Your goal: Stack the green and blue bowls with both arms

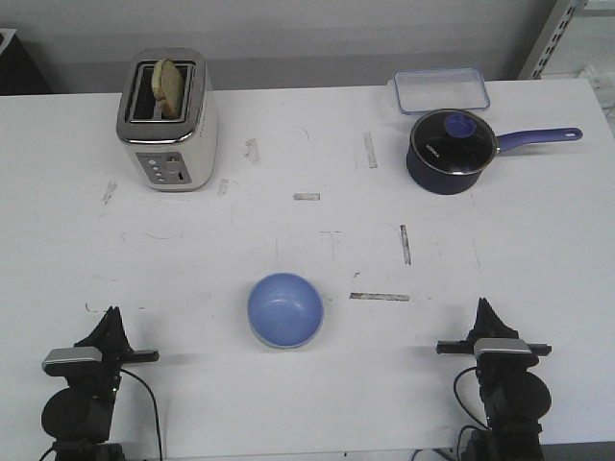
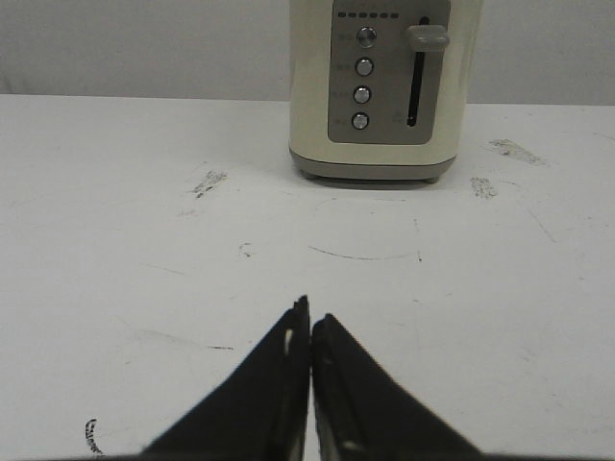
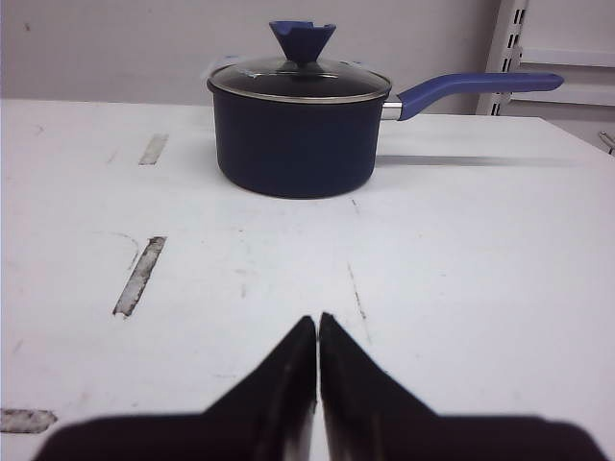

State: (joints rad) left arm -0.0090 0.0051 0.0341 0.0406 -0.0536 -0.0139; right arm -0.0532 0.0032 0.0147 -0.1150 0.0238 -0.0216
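Note:
The periwinkle blue bowl [image 1: 285,309] sits upright on the white table [image 1: 317,240], near the front middle. A thin pale rim shows along its near edge; I cannot tell whether that is the mint green bowl under it. No separate green bowl is in view. My left gripper [image 1: 110,313] is shut and empty at the front left, well left of the bowl; in the left wrist view [image 2: 309,312] its tips meet over bare table. My right gripper [image 1: 483,305] is shut and empty at the front right; in the right wrist view [image 3: 318,319] its tips meet. Neither wrist view shows a bowl.
A cream toaster [image 1: 169,123] with a slice of bread stands at the back left and also shows in the left wrist view [image 2: 384,86]. A dark navy saucepan [image 1: 450,152] with a glass lid stands at the back right and also shows in the right wrist view [image 3: 298,130]. A clear plastic container [image 1: 442,91] lies behind it.

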